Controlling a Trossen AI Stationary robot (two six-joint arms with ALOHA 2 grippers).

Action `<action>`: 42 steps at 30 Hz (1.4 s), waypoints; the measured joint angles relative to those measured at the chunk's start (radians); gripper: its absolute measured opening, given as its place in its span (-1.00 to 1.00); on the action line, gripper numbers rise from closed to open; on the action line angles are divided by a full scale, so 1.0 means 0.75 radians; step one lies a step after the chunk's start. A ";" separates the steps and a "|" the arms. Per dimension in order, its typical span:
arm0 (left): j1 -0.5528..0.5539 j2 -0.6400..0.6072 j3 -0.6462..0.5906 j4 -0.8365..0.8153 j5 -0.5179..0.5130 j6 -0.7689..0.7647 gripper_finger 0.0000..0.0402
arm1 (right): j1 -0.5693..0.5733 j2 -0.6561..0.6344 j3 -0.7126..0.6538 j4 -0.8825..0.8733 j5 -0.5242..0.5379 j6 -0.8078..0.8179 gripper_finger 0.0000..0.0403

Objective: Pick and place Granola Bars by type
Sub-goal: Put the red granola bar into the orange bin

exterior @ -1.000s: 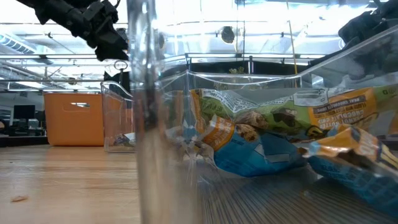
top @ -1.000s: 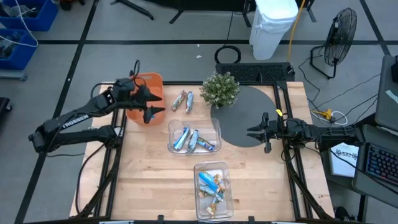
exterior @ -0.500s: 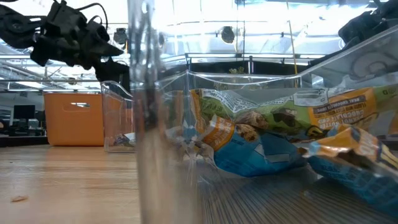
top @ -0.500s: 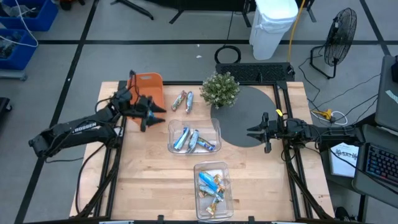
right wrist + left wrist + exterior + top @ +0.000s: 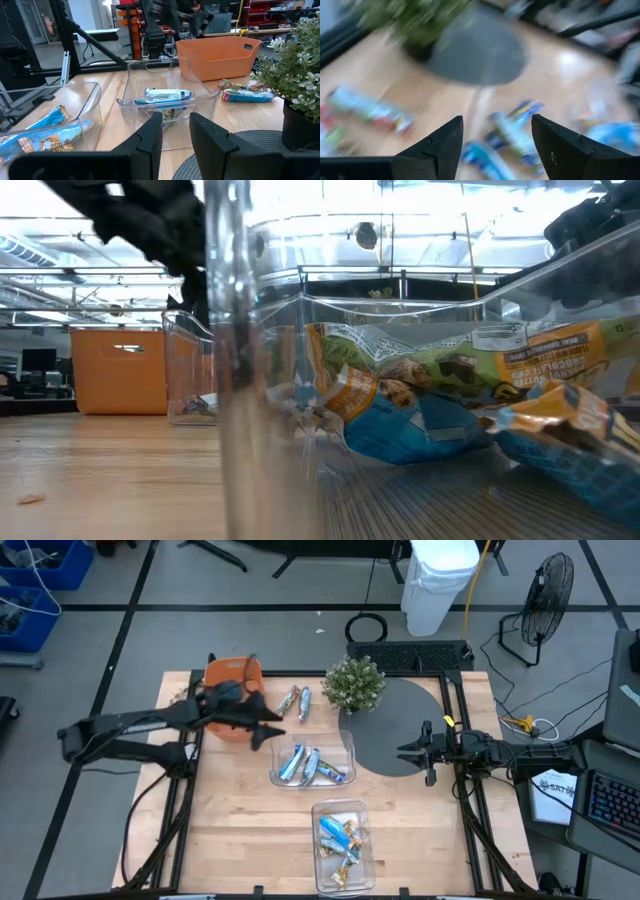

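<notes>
Beside the orange bin (image 5: 232, 673), the left gripper (image 5: 272, 728) hangs open and empty; the right gripper (image 5: 408, 752) (parted, holding nothing) waits over the dark mat (image 5: 395, 720).

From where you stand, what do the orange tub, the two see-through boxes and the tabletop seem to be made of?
The orange tub looks like matte moulded plastic, opaque with a cut handle slot. The see-through boxes look like glossy clear plastic; the bars show through. The tabletop looks like pale wood, with plank seams and grain.
</notes>
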 joint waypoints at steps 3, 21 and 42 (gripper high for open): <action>0.000 0.209 0.169 -0.190 -0.175 0.002 0.13 | 0.000 0.000 0.000 0.000 0.000 0.001 -0.56; 0.033 0.937 0.689 -0.610 -0.715 -0.016 0.03 | 0.000 0.000 0.000 0.000 0.000 0.000 -0.56; 0.102 1.083 0.689 -0.693 -0.787 -0.173 0.07 | 0.000 0.000 0.000 0.000 0.000 0.000 -0.56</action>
